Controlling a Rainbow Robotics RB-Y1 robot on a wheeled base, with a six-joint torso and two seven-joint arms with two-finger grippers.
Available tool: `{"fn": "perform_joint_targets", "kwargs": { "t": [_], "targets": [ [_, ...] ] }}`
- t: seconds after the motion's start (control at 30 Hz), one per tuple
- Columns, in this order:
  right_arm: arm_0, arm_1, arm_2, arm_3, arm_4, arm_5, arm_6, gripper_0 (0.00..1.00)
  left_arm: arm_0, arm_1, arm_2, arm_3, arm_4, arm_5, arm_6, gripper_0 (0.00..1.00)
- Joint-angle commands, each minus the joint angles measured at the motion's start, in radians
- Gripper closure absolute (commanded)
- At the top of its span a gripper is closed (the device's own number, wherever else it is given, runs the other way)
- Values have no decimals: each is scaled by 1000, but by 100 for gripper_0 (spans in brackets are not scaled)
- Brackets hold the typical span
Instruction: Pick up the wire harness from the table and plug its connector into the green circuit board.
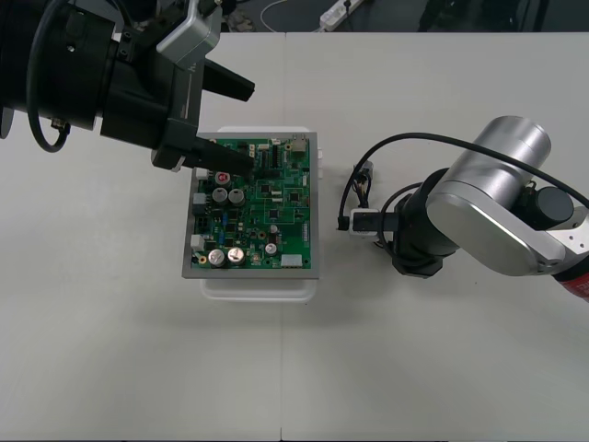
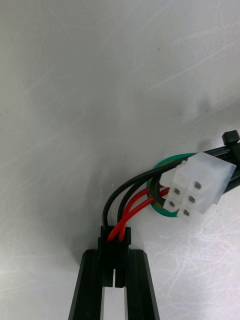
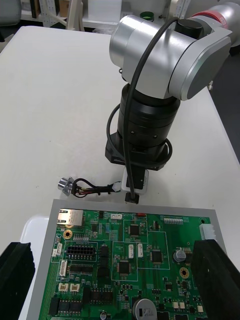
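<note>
Left claw (image 1: pixel 237 124) released, hovering over green circuit board (image 1: pixel 267 212), 11 o'clock corner. Right claw (image 2: pixel 114 265) clenched on black plug (image 2: pixel 115 242) of wire harness (image 2: pixel 132 200), down at worktop (image 1: pixel 442 368), 3 o'clock of board. Grasp looks made; next likely needs lifting and carrying the plug to the board.

The right arm (image 1: pixel 492 198) is built of rounded silver links with a red ring (image 1: pixel 580 285), and a black cable (image 1: pixel 405 138) is run alongside. The left arm (image 1: pixel 83 78) is cased in black, with a silver bracket (image 1: pixel 189 37) and broad black fingers (image 3: pixel 215 280)
</note>
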Motion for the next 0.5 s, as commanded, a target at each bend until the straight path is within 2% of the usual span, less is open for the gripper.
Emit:
{"fn": "perform_joint_targets", "kwargs": {
  "t": [0.03,0.5],
  "targets": [
    [-33,2,14,-3,5,-4,-28,100,-47,-16,-8,-26,3,51,-44,9],
    [-33,-47,-4,-16,-16,-4,-26,100,-47,-16,-8,-26,3,51,-44,8]
  ]
}}
